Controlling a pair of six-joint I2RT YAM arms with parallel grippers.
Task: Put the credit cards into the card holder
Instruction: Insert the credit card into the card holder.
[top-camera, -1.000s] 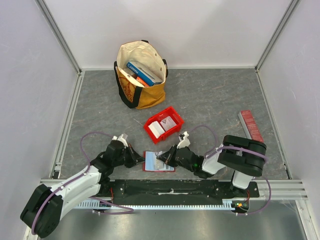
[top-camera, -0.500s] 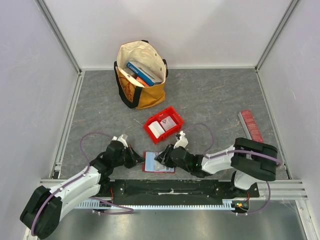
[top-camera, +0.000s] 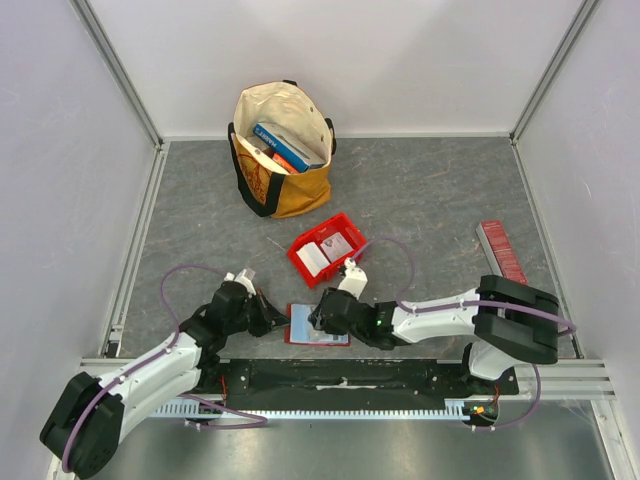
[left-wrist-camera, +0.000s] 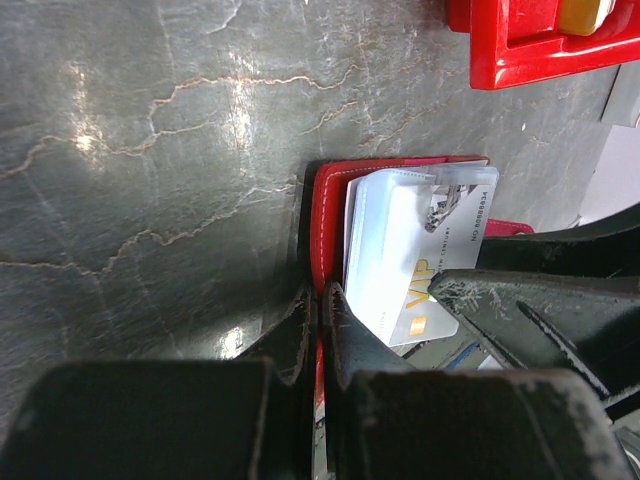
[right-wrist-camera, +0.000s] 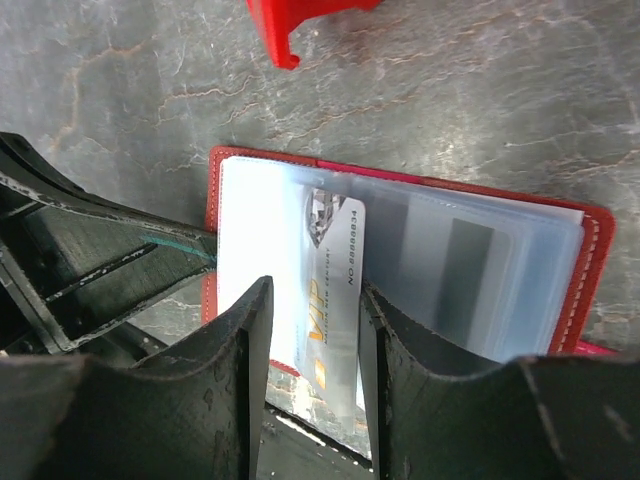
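bench (top-camera: 430, 200): grey, stone-patterned; it carries everything named here.
card holder (top-camera: 300, 328): lies open, low and centre in the top view, between the two claws. The wrist views add its red cover with pale stitching and its clear plastic sleeves.
VIP card (right-wrist-camera: 330, 260): pale, with its print readable only in the wrist views. It lies lengthwise on the holder's left page in the right wrist view. Its upper end looks tucked under clear plastic and its lower end reaches past the holder's near edge.
left claw (left-wrist-camera: 318, 300): jaws pressed together on the edge of the holder's red cover. The top view shows only that it meets the holder's left side.
right claw (right-wrist-camera: 315, 290): jaws parted to either side of the VIP card, with a gap showing along the left one; it pinches nothing. From above its body hides the card.
credit cards (top-camera: 312, 258): more pale cards lie in the red bin (top-camera: 297, 265), just above the holder; both wrist views catch only the bin's edge.
tote bag (top-camera: 300, 190): upper centre, holding books (top-camera: 280, 140); top view only.
ridged red strip (top-camera: 502, 252): at the right, well apart from the holder; top view only.
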